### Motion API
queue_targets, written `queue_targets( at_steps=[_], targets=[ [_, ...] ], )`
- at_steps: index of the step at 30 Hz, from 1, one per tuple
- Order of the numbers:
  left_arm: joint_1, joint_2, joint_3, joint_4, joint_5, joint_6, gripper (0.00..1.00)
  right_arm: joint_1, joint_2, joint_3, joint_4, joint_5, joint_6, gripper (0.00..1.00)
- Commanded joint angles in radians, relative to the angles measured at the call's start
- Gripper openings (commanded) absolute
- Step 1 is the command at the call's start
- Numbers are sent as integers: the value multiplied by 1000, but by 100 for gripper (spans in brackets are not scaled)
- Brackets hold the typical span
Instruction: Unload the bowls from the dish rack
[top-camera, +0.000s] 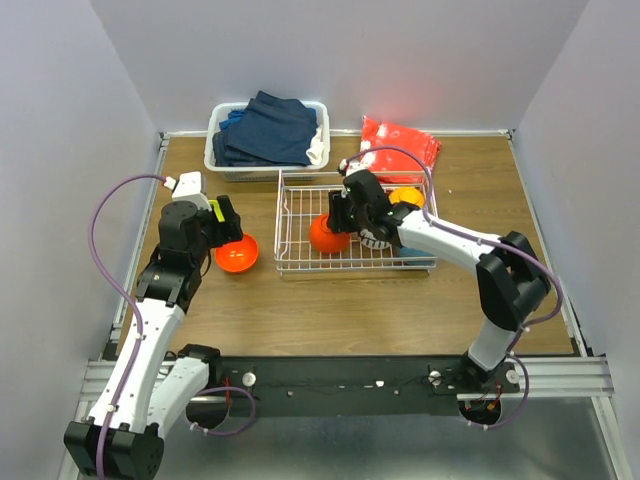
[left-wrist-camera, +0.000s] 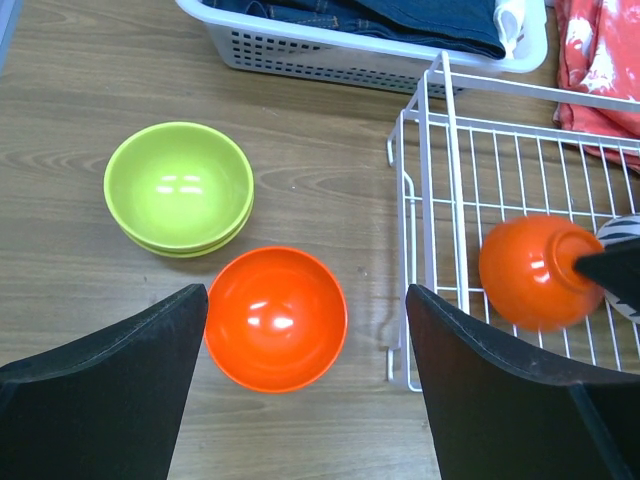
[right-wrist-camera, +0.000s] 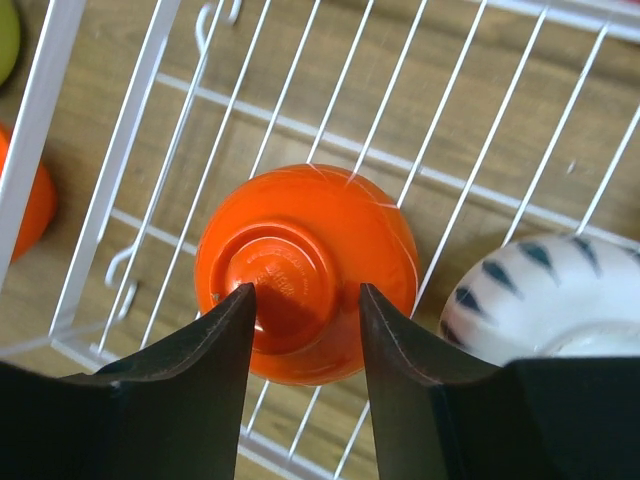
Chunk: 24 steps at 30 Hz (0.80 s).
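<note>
The white wire dish rack stands mid-table. In it an upturned red-orange bowl lies tilted, base toward my right gripper. In the right wrist view the gripper is part closed, its fingers holding the bowl by its base. A white striped bowl lies beside it, and a yellow-orange bowl sits behind. My left gripper is open and empty above a second red-orange bowl, upright on the table left of the rack. Two stacked lime green bowls sit beyond it.
A white plastic tub of dark blue clothes stands at the back, left of centre. A red-orange bag lies behind the rack. My right arm crosses the rack's right half and hides what is under it.
</note>
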<state>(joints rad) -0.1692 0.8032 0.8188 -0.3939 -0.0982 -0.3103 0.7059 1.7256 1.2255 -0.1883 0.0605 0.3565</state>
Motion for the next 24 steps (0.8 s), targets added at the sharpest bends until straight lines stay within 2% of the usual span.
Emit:
queue_targets(
  at_steps=[1,7,11,13,17,24],
  targets=[
    [-18,-22,-7,6,-26,17,89,1,104,71,-23,199,-50,51],
    [-32,-30,-10,3,-38,23,89,-11,184,152,-5,386,-134,48],
    [-39,-36,-10,1,-47,27,89,-29,201,201,7,409,-172,47],
    [-41,-38,-12,1,-49,30,89,-29,163,201,29,372,-209,48],
    [-43,-39,-12,3,-52,31,89,-22,80,164,59,296,-290,58],
    [-49,-42,-10,1,-51,30,89,75,61,140,-37,271,-545,68]
  ],
)
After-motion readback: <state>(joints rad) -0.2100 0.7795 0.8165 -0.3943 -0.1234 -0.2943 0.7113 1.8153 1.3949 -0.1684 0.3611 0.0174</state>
